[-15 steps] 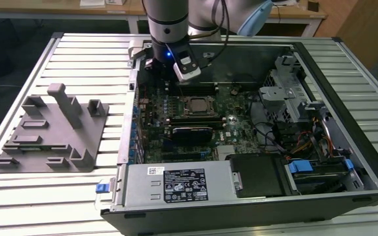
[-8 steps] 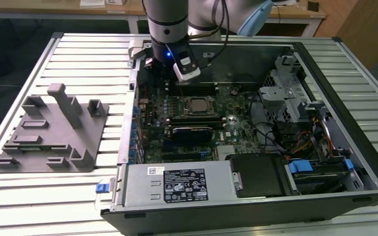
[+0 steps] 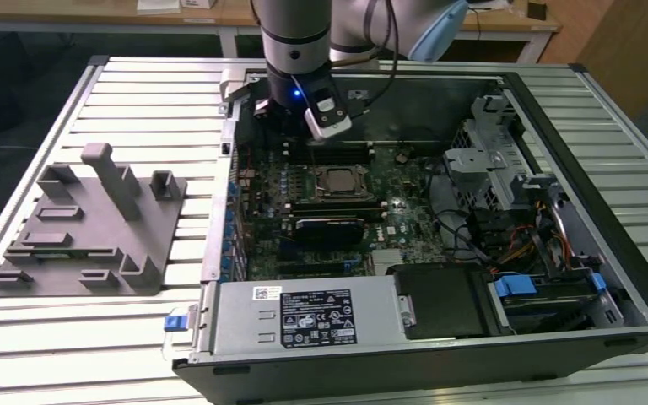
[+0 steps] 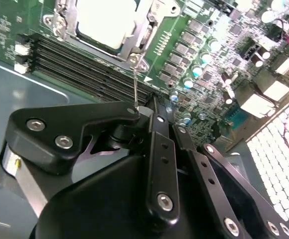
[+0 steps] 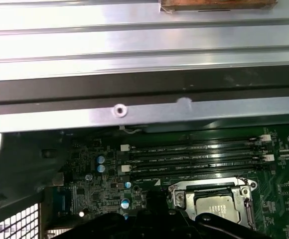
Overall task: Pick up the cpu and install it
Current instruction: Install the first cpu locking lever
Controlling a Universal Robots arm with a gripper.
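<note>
Jaws of the one gripper (image 4: 157, 107) look closed together and hold nothing, hovering over the four memory slots (image 3: 341, 152) above centre of the exterior view. At far left, one grey fixture block (image 3: 82, 228) sits on the slatted surface (image 3: 31, 337). One cpu (image 3: 336, 180) lies seated in its socket (image 3: 336, 192), centre frame, inside the open computer case (image 3: 594, 211).

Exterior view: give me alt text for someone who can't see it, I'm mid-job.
The arm's claw hangs inside an open computer case on a slatted metal table, above the memory slots just behind the cpu, which sits in the motherboard socket. A grey fixture block lies outside the case on the exterior view's left.
</note>
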